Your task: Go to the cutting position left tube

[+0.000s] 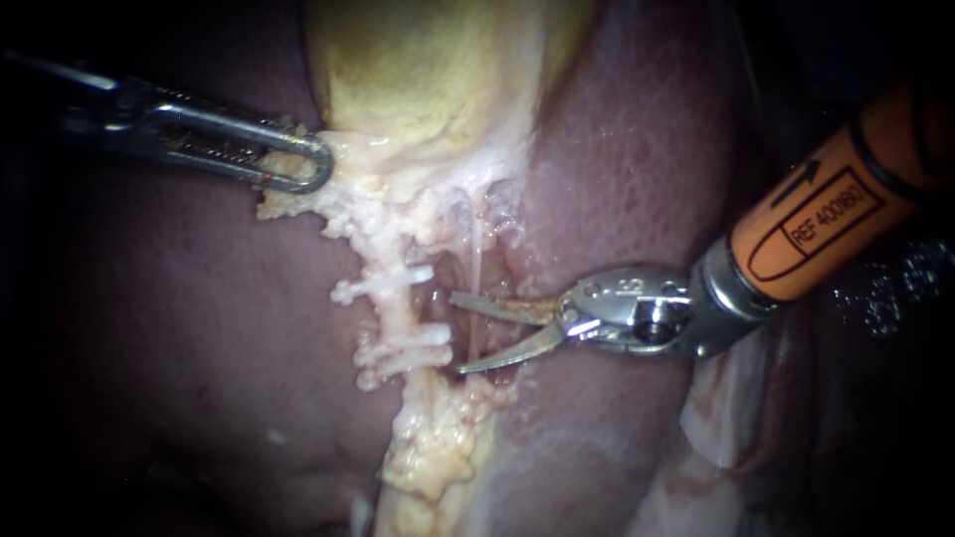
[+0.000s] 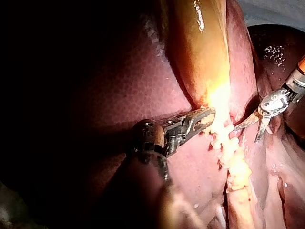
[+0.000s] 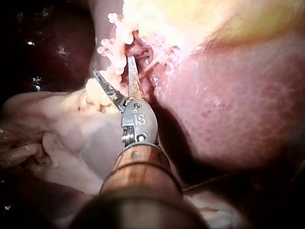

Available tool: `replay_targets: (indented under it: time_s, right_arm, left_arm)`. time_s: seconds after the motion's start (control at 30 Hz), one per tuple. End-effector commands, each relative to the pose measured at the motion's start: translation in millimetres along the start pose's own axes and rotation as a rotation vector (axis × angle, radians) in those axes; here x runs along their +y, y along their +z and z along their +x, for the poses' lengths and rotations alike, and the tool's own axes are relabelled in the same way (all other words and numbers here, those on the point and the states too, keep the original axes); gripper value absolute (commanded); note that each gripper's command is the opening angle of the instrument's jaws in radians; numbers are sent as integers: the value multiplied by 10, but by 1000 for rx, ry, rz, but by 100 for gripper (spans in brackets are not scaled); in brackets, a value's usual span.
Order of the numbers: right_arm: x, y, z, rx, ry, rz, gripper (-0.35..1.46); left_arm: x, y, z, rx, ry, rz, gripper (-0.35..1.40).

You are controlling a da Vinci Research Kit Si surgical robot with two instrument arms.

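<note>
Endoscope: light pools on gallbladder [image 1: 438, 70] and pale tissue [image 1: 398, 214] mid-scene; liver [image 1: 637, 159] dimmer, edges fall to black. My left instrument [image 1: 313, 164] fades into dark along its shaft; metal of my right instrument [image 1: 456, 333] glints. Left wrist view: hard glare on pale tissue at my jaws, liver behind in deep shadow. Right wrist view: gallbladder washed out, my shaft dark, shadow beside it on liver.

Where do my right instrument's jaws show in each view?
Endoscope: right instrument, jaws open, right of centre, tips beside the white clips.
Left wrist: right instrument beyond the left instrument, which grips pale tissue, across the clips.
Right wrist: at its own shaft's end, open toward the clips.
Shared landmark: the white clips.
</note>
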Motion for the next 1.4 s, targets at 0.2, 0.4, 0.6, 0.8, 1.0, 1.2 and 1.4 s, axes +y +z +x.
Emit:
replay_targets:
  time_s: [0.2,0.4,0.6,0.8,1.0,1.2,1.4]
  right_arm:
    - [11,17,-3,-3,-2,3,128]
    - [17,30,-3,-4,2,5,133]
    - [13,38,2,-12,-65,50,135]
    - [13,57,11,-20,-85,80,130]
    - [17,77,15,-14,-92,74,130]
    - [22,91,18,-2,-92,69,130]
    - [25,100,22,8,-79,62,130]
  left_arm:
    - [0,0,0,0,0,1,-35]
    - [0,0,0,0,0,1,-35]
    - [0,0,0,0,0,1,-35]
    - [0,0,0,0,0,1,-35]
    - [0,0,0,0,0,1,-35]
    - [0,0,0,0,0,1,-35]
    - [1,1,0,1,0,2,-35]
